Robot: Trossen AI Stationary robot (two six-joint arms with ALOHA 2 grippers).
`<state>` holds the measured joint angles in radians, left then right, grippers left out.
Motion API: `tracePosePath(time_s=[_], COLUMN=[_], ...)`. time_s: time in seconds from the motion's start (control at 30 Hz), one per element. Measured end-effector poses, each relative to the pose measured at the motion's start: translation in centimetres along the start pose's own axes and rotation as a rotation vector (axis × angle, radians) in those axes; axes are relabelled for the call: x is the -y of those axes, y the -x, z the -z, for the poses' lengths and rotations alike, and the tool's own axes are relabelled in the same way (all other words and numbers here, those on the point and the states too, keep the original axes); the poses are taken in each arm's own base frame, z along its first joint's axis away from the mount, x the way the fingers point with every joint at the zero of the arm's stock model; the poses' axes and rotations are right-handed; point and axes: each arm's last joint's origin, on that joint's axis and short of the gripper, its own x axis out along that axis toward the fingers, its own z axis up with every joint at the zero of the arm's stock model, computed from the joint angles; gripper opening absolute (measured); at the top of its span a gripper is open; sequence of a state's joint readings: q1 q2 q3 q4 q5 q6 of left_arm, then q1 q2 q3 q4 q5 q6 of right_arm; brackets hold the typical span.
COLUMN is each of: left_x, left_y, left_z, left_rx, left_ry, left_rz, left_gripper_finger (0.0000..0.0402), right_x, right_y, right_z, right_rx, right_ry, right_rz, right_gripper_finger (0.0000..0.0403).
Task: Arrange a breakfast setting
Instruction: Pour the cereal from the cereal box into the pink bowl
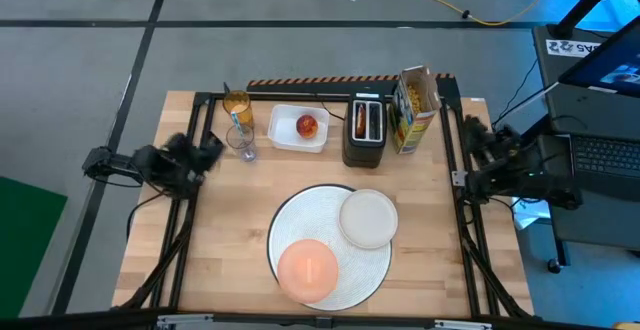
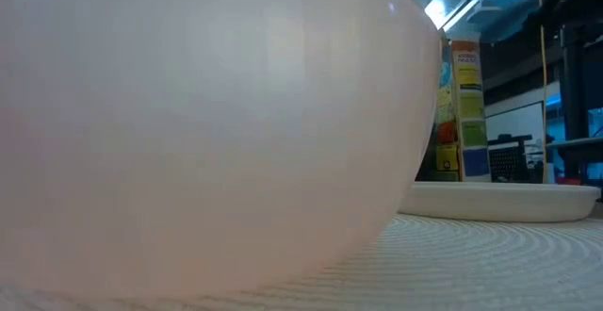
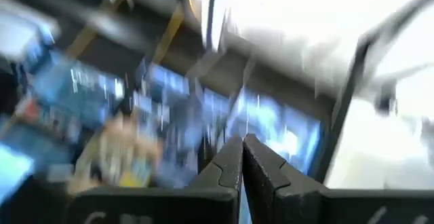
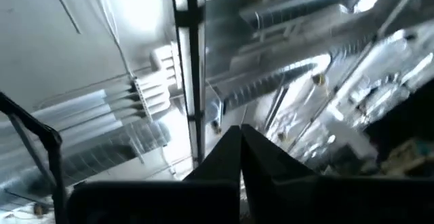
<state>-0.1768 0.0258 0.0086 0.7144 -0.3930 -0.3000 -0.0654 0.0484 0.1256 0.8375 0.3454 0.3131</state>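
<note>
The big round white placemat [image 1: 330,245] lies near the table's near edge. The orange bowl [image 1: 307,269] stands on its near left part and fills the low view [image 2: 207,132]. The small pale round plate [image 1: 368,218] rests on its far right part and shows in the low view [image 2: 499,201]. The red apple [image 1: 306,126] lies in the white tray [image 1: 285,130]. The bagel [image 1: 360,122] sticks out of the black toaster [image 1: 364,150]. My left gripper [image 3: 242,157] is shut and empty at the table's left edge [image 1: 212,150]. My right gripper [image 4: 241,146] is shut and empty at the right edge. The spoon and puffs show in the glass and the open cereal box.
A yellow cereal box [image 1: 413,110] stands at the far right, also in the low view [image 2: 462,113]. A glass [image 1: 241,142] and an orange cup [image 1: 237,105] stand at the far left, close to my left gripper. Bare wood lies left and right of the placemat.
</note>
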Motion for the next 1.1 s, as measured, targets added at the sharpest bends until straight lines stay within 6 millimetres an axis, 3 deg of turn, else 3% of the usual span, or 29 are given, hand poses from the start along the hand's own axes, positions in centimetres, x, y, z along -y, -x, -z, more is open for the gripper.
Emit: tracePosePath(time_s=[0.17,0.27,0.43,0.6,0.83,1.0,1.1], left_x=[0.6,0.8,1.6,3.0,6.3,7.9,8.6], left_y=[0.9,1.9,2.2,0.7,-4.3,-10.1,-13.5], left_z=[-4.2,-5.9,-6.9,-9.0,-11.2,-10.5,-8.8], left_rx=[0.438,0.609,0.671,0.67,0.536,0.316,0.145], left_ry=[0.231,0.246,0.058,-0.018,-0.147,-0.126,-0.25], left_rz=[0.023,0.116,0.271,0.286,0.379,0.13,0.023], left_gripper_finger=[0.0002,0.0002,0.0002,0.0002,0.0002,0.0002,0.0002], right_x=[-1.6,-2.5,-3.8,-4.3,-4.1,-3.8,-3.6], right_y=[-2.1,-3.5,-5.7,-6.7,-6.9,-6.7,-6.8], right_z=[-2.8,-4.0,-5.7,-6.4,-7.3,-7.3,-7.0], right_rx=[0.075,0.095,0.125,0.131,0.145,0.148,0.133], right_ry=[0.216,0.289,0.414,0.513,0.566,0.477,0.426], right_rz=[0.023,0.025,0.045,0.094,0.296,0.421,0.444], right_gripper_finger=[0.0,0.0,0.0,0.0,0.0,0.0,0.0])
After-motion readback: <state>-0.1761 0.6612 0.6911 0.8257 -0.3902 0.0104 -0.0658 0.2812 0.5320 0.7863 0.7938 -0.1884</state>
